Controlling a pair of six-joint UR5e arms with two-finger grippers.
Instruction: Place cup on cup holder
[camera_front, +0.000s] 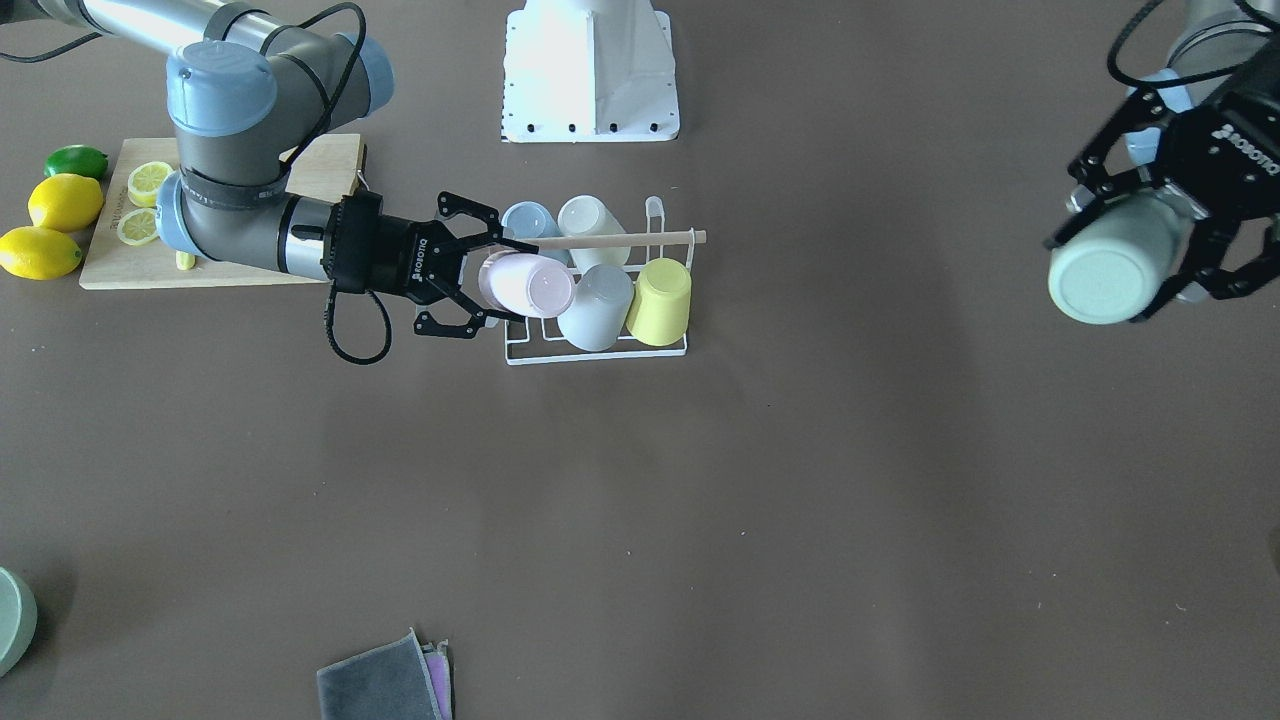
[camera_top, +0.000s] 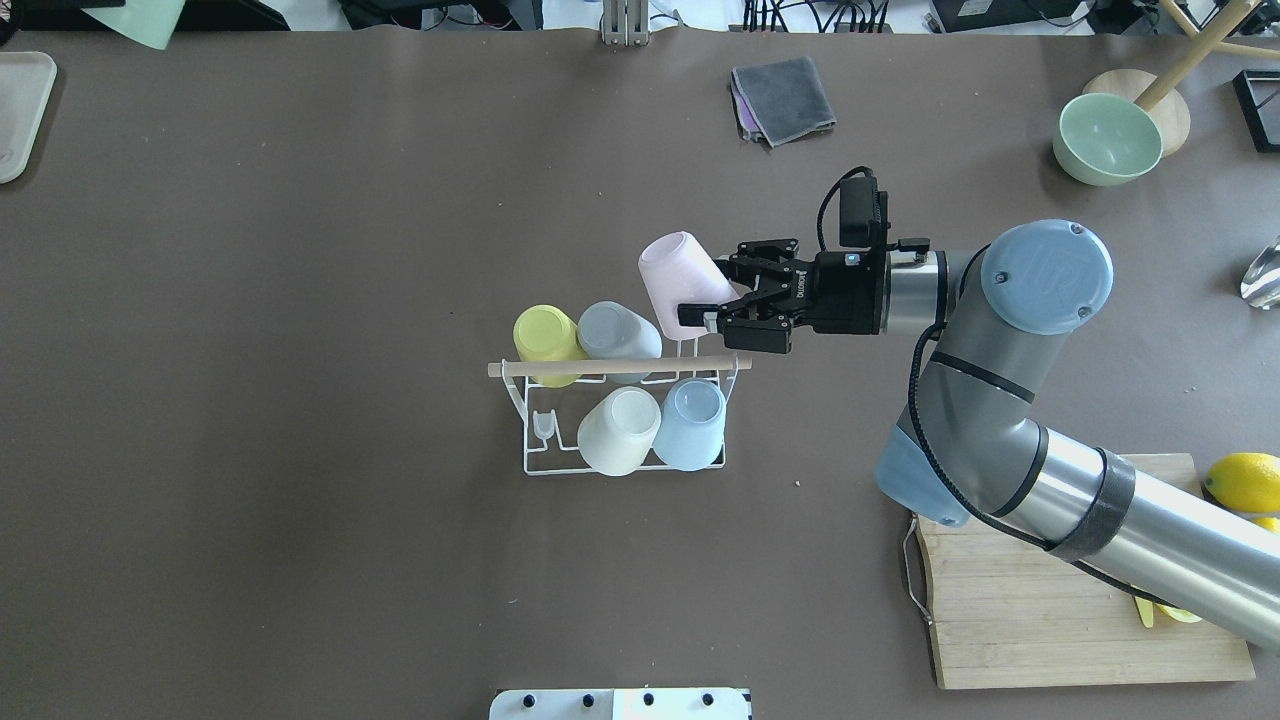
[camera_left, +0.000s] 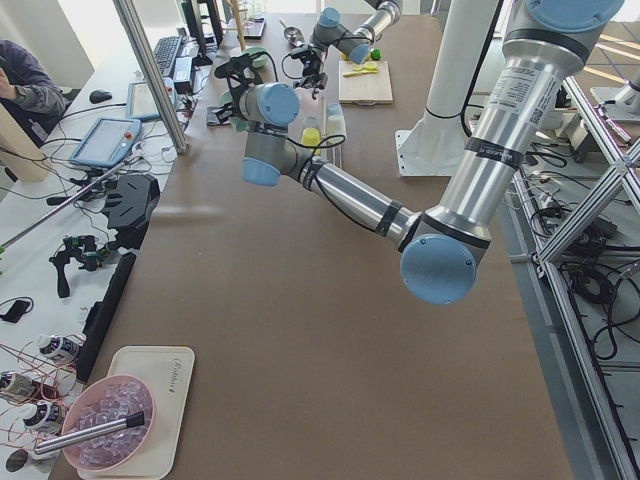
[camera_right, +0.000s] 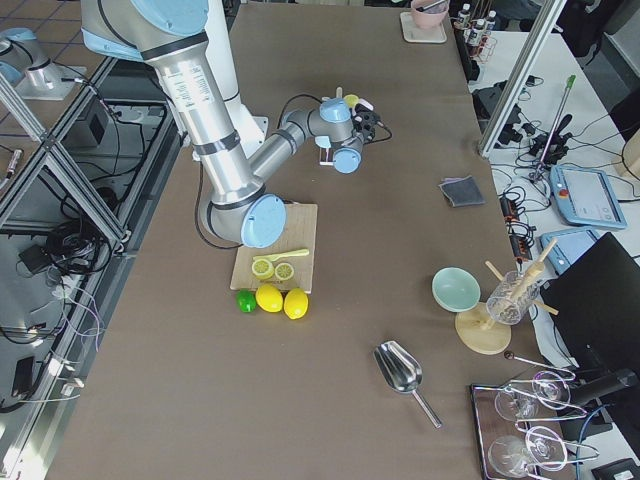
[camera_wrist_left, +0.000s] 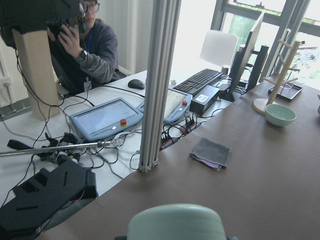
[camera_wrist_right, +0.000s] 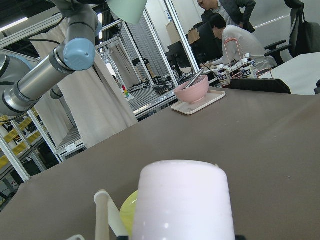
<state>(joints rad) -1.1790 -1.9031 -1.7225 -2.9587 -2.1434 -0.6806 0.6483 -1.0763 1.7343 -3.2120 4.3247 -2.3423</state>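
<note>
The cup holder (camera_front: 598, 354), a white wire rack with a wooden rod (camera_front: 640, 238) across its top, stands mid-table; it also shows in the overhead view (camera_top: 622, 467). It bears a yellow cup (camera_front: 660, 302), a grey cup (camera_front: 598, 308), a white cup (camera_front: 592, 228) and a light blue cup (camera_front: 528, 220). My right gripper (camera_front: 494, 280) is shut on a pink cup (camera_front: 528, 285), tilted at the rack's end, also in the overhead view (camera_top: 677, 282). My left gripper (camera_front: 1112, 275) is shut on a pale green cup (camera_front: 1100, 272), held high, far from the rack.
A wooden cutting board (camera_front: 320, 165) with lemon slices, two lemons (camera_front: 65, 200) and a lime (camera_front: 77, 160) lie behind my right arm. A grey cloth (camera_front: 380, 682) lies at the operators' edge. A green bowl (camera_top: 1108, 138) and the robot base (camera_front: 590, 70) are in view.
</note>
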